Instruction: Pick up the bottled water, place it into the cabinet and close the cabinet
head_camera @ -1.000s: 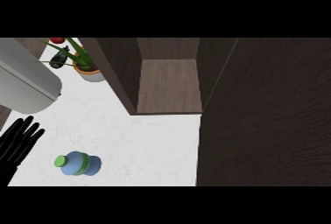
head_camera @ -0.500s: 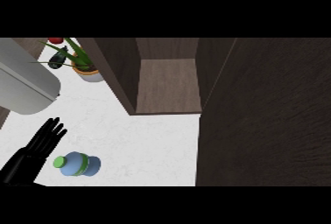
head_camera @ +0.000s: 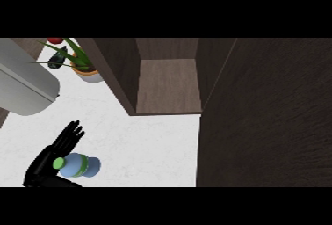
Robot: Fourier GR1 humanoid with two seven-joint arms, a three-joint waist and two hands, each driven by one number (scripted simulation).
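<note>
Open dark-wood cabinet (head_camera: 170, 85) fills twelve to three o'clock above a white marbled counter (head_camera: 139, 140).
Its matte, grained door (head_camera: 266, 114) stands ajar at three. A rounded grey appliance (head_camera: 23, 90) sits at ten, a potted plant (head_camera: 81, 66) at eleven. The bottled water (head_camera: 77, 165), blue with a green cap, stands at seven; the left hand (head_camera: 55, 154), fingers straight, has slid in against its left side.

I look steeply down on a white, faintly marbled bench (head_camera: 142, 140). At twelve o'clock a dark wood alcove (head_camera: 168, 85) stands open, its brown floor lit evenly. A broad dark wood panel (head_camera: 272, 118) fills three o'clock. At ten o'clock sit a grey rounded appliance (head_camera: 23, 90) and a potted plant (head_camera: 81, 66).
</note>
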